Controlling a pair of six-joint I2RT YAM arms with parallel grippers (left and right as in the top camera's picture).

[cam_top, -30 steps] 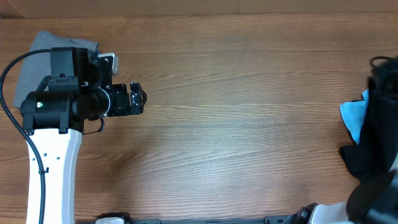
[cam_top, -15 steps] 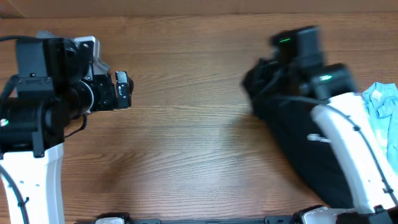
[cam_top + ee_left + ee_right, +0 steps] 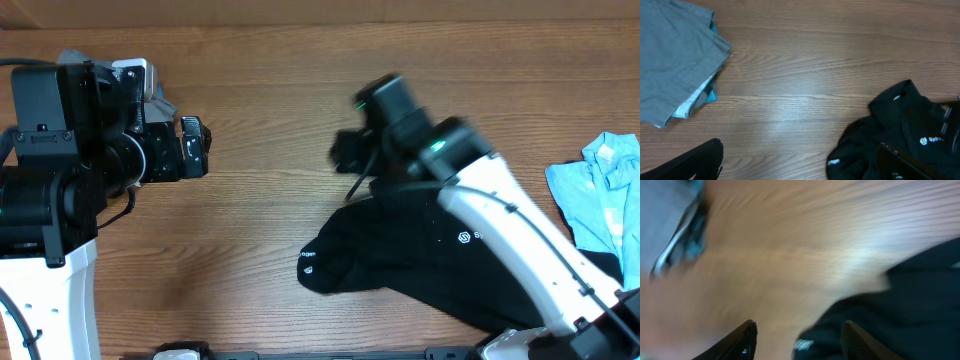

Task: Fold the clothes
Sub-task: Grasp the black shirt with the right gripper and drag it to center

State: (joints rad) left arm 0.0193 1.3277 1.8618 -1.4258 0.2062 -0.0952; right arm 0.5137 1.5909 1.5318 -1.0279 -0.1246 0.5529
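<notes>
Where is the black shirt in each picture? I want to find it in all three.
Overhead: the black shirt lies low in the picture, from the middle to the right.
Left wrist: the shirt fills the bottom right corner.
Right wrist: blurry, the shirt covers the right side and bottom.
Shared landmark: the small white label at the shirt's edge, also seen here and here.

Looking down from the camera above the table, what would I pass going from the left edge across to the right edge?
left pincer → bare stretch of wooden table → black shirt → light-blue garment. The right arm lies across the shirt, so it is left out of the order.
</notes>
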